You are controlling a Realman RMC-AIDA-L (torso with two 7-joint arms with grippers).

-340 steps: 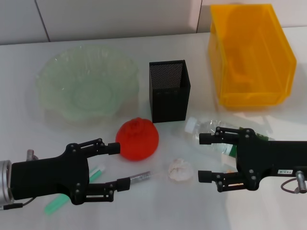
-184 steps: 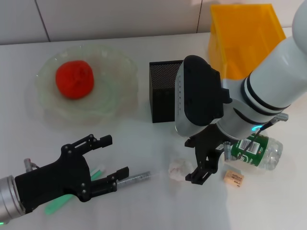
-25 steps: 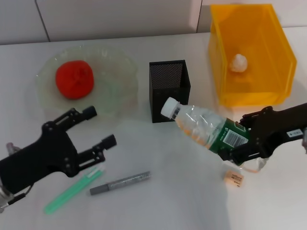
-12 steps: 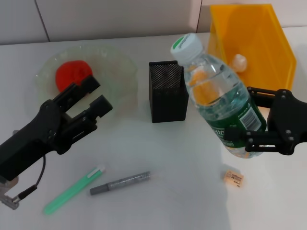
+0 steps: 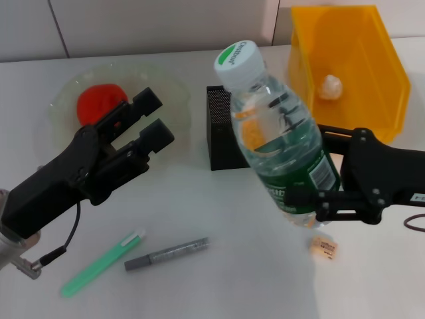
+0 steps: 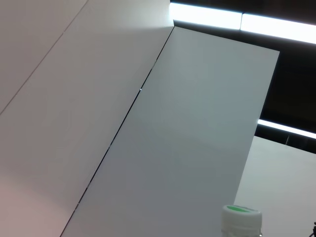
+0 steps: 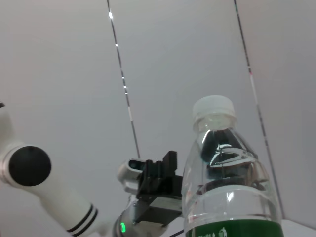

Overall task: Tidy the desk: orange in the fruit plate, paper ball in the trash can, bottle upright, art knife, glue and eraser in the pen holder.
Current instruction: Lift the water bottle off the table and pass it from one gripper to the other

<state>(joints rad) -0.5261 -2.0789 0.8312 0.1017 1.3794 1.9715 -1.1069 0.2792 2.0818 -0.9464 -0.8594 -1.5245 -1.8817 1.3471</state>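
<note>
Swung from lying on its side to nearly upright, the bottle [image 5: 282, 139] is pinched low on its green label by the right gripper [image 5: 317, 198], above the table's middle; the left gripper [image 5: 147, 118] hangs spread near the far left. Left wrist view: only the cap [image 6: 240, 217]. Right wrist view: thin, clear, crushable walls, likely slippery, so grip low and gently
</note>
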